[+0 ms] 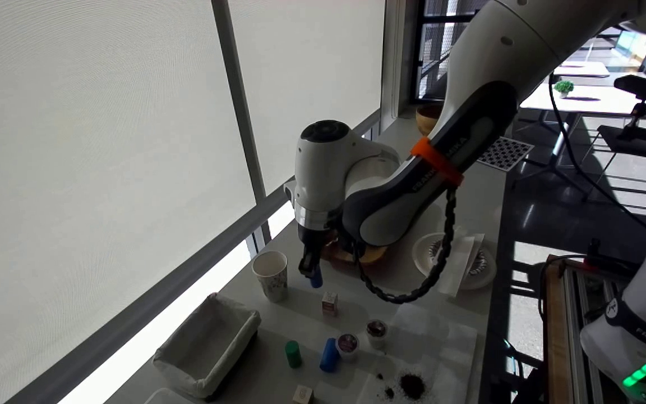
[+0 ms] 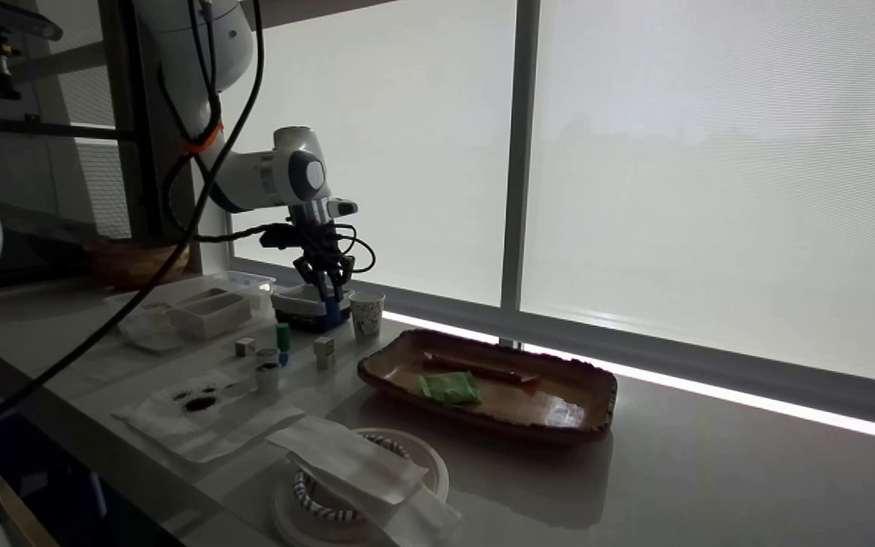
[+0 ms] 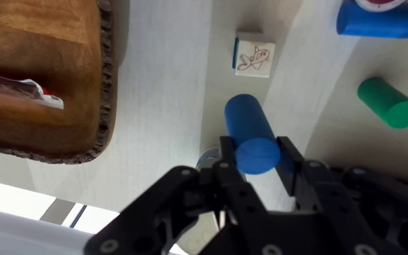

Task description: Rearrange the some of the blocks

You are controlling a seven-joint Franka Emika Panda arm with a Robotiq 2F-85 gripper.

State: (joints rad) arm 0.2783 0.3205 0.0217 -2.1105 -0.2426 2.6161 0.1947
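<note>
The black two-fingered end effector (image 3: pixel 255 150) is clamped on a plain blue cylindrical block (image 3: pixel 248 120), holding it above the pale grey tabletop (image 3: pixel 161 88). In both exterior views the held block hangs near a patterned white paper cup (image 1: pixel 273 279). A green cylindrical block (image 1: pixel 293 354) stands upright on the tabletop between a rectangular white-lined basket (image 1: pixel 232 352) and a second blue cylindrical block (image 1: pixel 329 356), which lies on its side.

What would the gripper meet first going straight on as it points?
Likely the counter, met by the blue block in the gripper. In the wrist view the fish block sits close to that line; depth is unclear, so clipping it first is possible.
</note>
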